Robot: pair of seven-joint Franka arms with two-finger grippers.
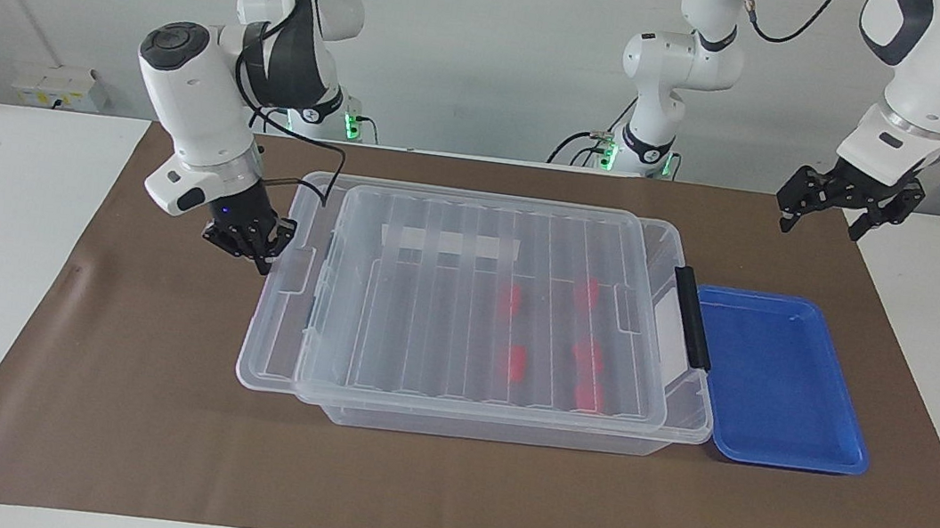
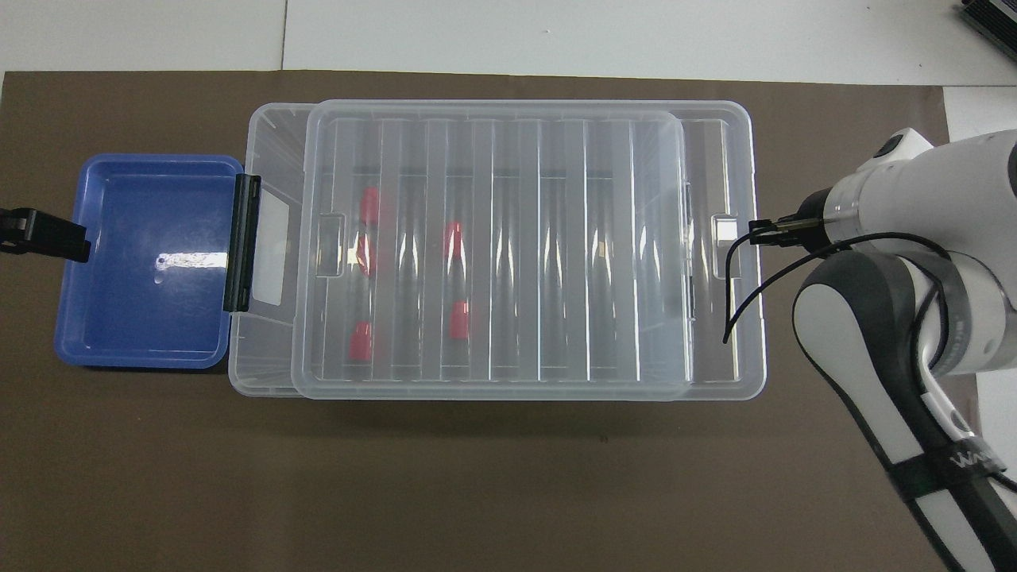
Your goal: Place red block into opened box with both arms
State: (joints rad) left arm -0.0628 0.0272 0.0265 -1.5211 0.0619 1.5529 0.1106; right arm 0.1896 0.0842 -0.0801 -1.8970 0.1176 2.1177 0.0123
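Note:
The box (image 1: 688, 421) (image 2: 266, 131) is a clear bin on the brown mat. Its ribbed clear lid (image 1: 448, 297) (image 2: 493, 238) lies flat on top and covers nearly all of it. Several red blocks (image 1: 509, 297) (image 2: 368, 208) lie inside and show through the lid toward the left arm's end. My right gripper (image 1: 256, 254) is shut and low, with its tips against the lid's end rim at the right arm's end. My left gripper (image 1: 834, 217) hangs open and empty, high over the mat by the blue tray. One of its fingers (image 2: 48, 236) shows at the overhead view's edge.
A shallow blue tray (image 1: 778, 383) (image 2: 143, 262) with nothing in it sits against the box's black handle (image 1: 692, 318) at the left arm's end. The brown mat (image 1: 443, 485) covers the table's middle. The right arm's cable loops over the lid's end.

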